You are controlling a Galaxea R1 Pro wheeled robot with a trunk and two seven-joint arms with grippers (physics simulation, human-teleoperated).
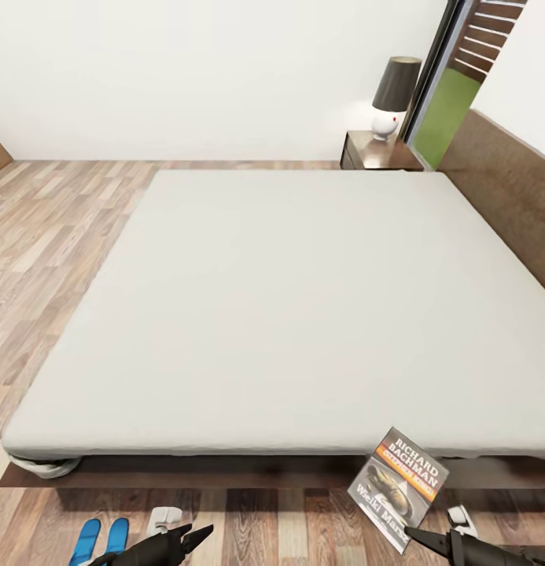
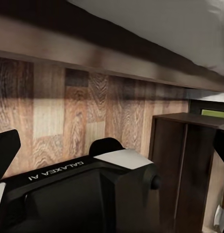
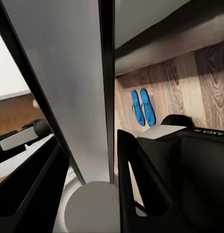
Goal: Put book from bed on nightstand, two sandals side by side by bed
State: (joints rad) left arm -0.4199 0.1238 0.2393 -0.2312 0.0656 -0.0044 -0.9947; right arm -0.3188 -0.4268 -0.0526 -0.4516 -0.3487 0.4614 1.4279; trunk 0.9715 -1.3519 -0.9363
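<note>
Book (image 1: 399, 487) apparently in right gripper (image 1: 417, 536)

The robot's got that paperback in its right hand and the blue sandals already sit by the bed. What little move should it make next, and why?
Probably carry the book toward the nightstand at the far corner by the headboard. The right gripper pinches the book's lower edge, holding it up off the bed, and both sandals lie side by side on the floor next to the bed. The lamp leaves some bare top.

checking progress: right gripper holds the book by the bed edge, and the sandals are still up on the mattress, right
Not quite. The sandals lie side by side on the floor beside the bed, as the head view shows. The right gripper does hold the book by the bed edge.
</note>
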